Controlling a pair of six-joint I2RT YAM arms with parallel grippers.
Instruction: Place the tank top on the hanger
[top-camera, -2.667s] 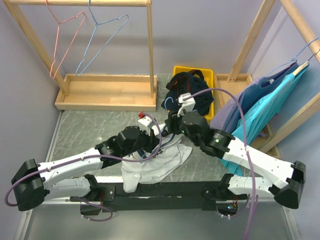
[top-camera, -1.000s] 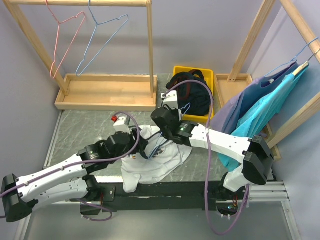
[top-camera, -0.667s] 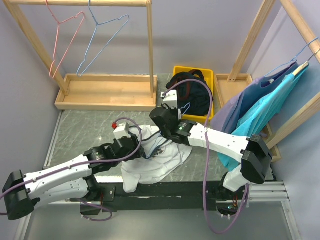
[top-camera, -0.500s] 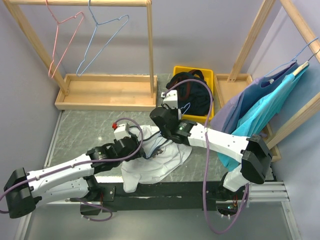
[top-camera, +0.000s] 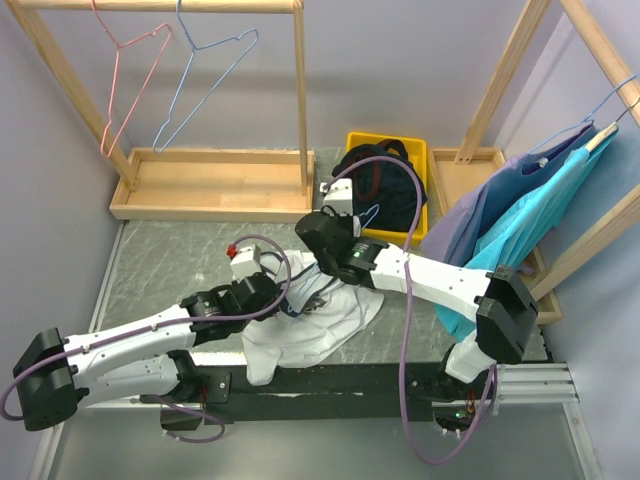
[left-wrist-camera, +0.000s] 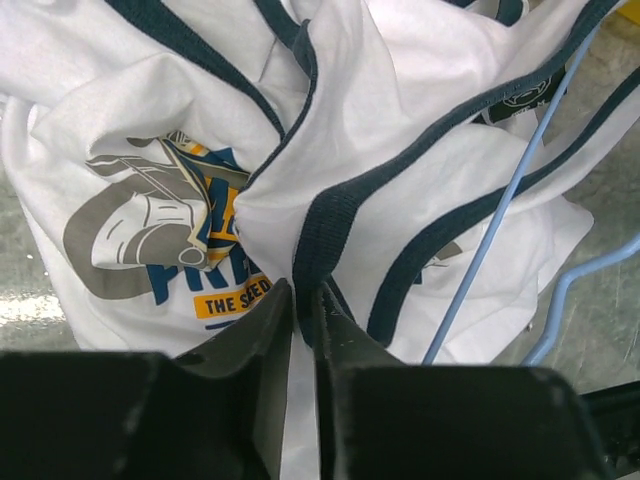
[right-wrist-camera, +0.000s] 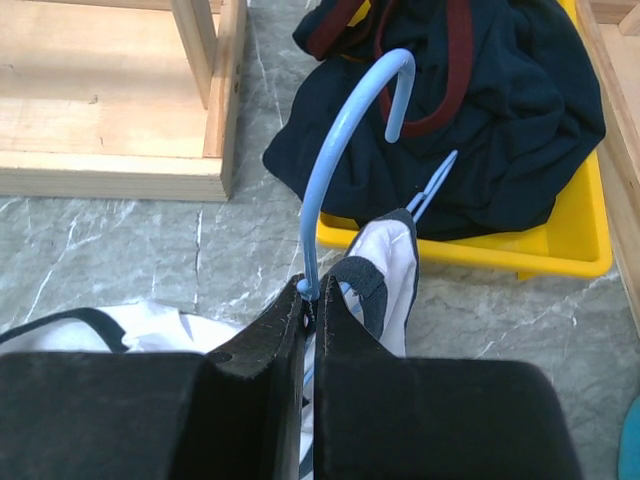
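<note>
The white tank top (top-camera: 318, 322) with navy trim lies crumpled on the grey table in front of the arm bases. Its printed graphic (left-wrist-camera: 165, 225) shows in the left wrist view. My left gripper (left-wrist-camera: 305, 290) is shut on a navy-trimmed edge of the tank top. My right gripper (right-wrist-camera: 318, 290) is shut on the neck of a light-blue wire hanger (right-wrist-camera: 340, 150), its hook pointing up toward the yellow bin. A strap of the tank top (right-wrist-camera: 385, 265) drapes over the hanger beside the right fingers. The hanger's wire (left-wrist-camera: 500, 215) crosses the fabric.
A yellow bin (top-camera: 420, 215) with a dark navy garment (top-camera: 385, 190) stands behind. A wooden rack at back left carries a pink hanger (top-camera: 125, 80) and a second blue hanger (top-camera: 200, 85). Teal and purple shirts (top-camera: 520, 215) hang on the right rack.
My left gripper has shifted left along the tank top and holds the trim. My right gripper with the hanger has moved slightly left and back. The fabric is more bunched.
</note>
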